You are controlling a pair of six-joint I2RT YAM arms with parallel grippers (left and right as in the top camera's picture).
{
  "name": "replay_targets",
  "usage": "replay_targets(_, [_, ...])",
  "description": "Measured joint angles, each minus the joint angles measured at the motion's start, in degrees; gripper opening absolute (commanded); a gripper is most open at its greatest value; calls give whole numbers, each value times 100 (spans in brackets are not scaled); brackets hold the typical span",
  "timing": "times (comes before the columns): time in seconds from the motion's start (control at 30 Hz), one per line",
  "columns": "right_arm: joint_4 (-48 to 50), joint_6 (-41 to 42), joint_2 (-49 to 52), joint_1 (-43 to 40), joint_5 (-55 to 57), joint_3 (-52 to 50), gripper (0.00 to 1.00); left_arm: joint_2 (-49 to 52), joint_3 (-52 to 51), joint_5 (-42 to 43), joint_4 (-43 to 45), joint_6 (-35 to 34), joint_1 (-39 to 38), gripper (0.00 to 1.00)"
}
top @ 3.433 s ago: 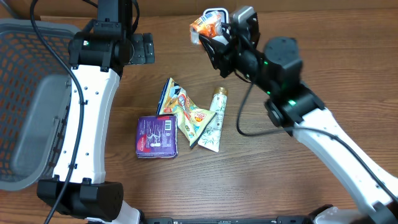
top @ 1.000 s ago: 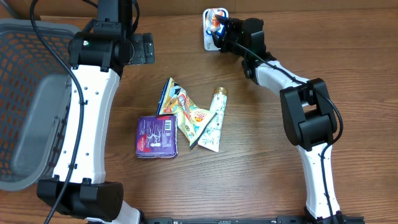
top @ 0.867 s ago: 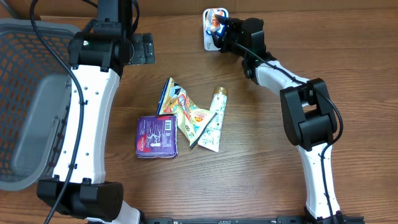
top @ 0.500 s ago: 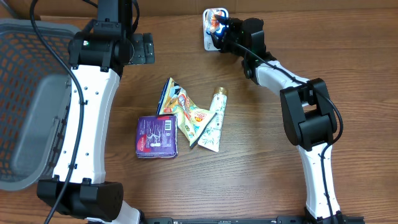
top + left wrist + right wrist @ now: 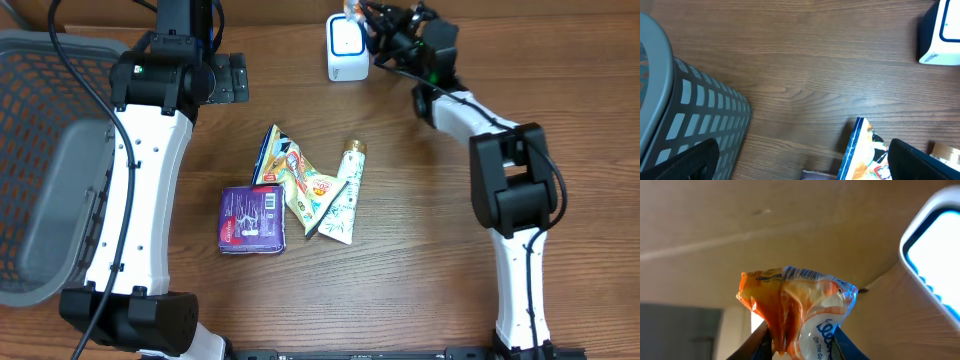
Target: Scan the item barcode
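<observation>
The item, an orange and white snack packet (image 5: 796, 311), is pinched at its lower end by my right gripper (image 5: 801, 347), which is shut on it. A barcode strip shows along the packet's top edge. The white scanner (image 5: 343, 38) stands at the table's far edge, and its blue-framed face (image 5: 935, 247) lies to the right of the packet in the right wrist view. In the overhead view my right gripper (image 5: 378, 22) hovers just right of the scanner, and the packet is mostly hidden there. My left gripper (image 5: 228, 80) hangs open over bare wood, holding nothing.
A grey basket (image 5: 45, 170) fills the left side. Mid-table lie a purple box (image 5: 252, 217), crumpled snack packets (image 5: 295, 180) and a pale tube (image 5: 345, 195). The left wrist view shows the basket wall (image 5: 685, 105), a blue-edged packet (image 5: 860, 150) and the scanner (image 5: 940, 35).
My right arm has swung to the right and back, carrying the packet off the scanner's face, which now shows bare. The jaws have squeezed tighter on the packet. The left arm has not moved.
</observation>
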Motion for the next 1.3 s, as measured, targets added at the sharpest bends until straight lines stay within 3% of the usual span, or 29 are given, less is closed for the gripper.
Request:
replay_targets(0.1, [-1694, -1150, -389, -140, -164, 28, 17, 0, 0, 2, 0, -2, 0, 100])
replay_targets(0.13, [-2811, -1840, -608, -188, -31, 39, 16, 0, 0, 0, 4, 0, 0, 100])
replay_targets(0.2, [-4022, -2660, -940, -227, 332, 28, 15, 0, 0, 2, 0, 0, 0, 100])
replay_targets(0.37, [-6697, -4730, -2079, -299, 2225, 24, 11, 0, 0, 0, -2, 0, 0, 100])
replay_targets(0.5, [-8362, -5515, -3224, -389, 3864, 42, 11, 0, 0, 0, 0, 0, 0, 100])
replay_targets(0.6, [-9654, -5670, -3960, -713, 5038, 98, 18, 0, 2, 2, -2, 0, 0, 100])
replay_targets(0.7, [-10775, -5563, -4258, -1458, 5847, 151, 18, 0, 2, 0, 0, 0, 0, 100])
replay_targets(0.87, [-10907, -5302, -4120, -3163, 6201, -544, 18, 0, 2, 0, 0, 0, 0, 100])
replay_targets(1.03, [-9641, -5226, -3960, -4846, 5731, -1722, 21, 0, 2, 0, 0, 0, 0, 100])
replay_targets(1.2, [-8835, -5427, -3886, -5853, 4931, -2514, 18, 0, 2, 0, -2, 0, 0, 100])
replay_targets(1.3, [-8714, -5578, -3851, -5980, 4503, -2592, 19, 0, 2, 0, 0, 0, 0, 100])
